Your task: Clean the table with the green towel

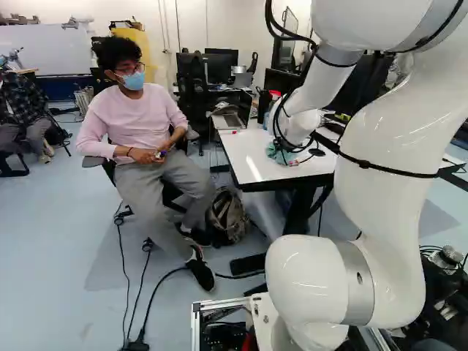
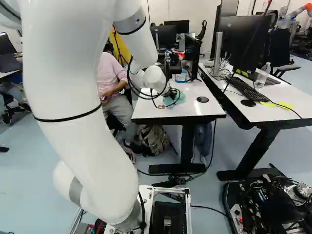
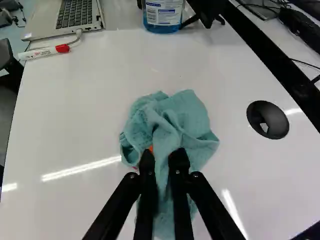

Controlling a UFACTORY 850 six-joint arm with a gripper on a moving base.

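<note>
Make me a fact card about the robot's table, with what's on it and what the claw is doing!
table: white and shiny
towel: green, bunched up on the table
claw: shut on the towel
laptop: open
marker: red cap, lying by the laptop
bottle: blue, standing beyond the towel

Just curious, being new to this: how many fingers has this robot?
2, on the end effector: one finger and another, with some towel between them.
</note>
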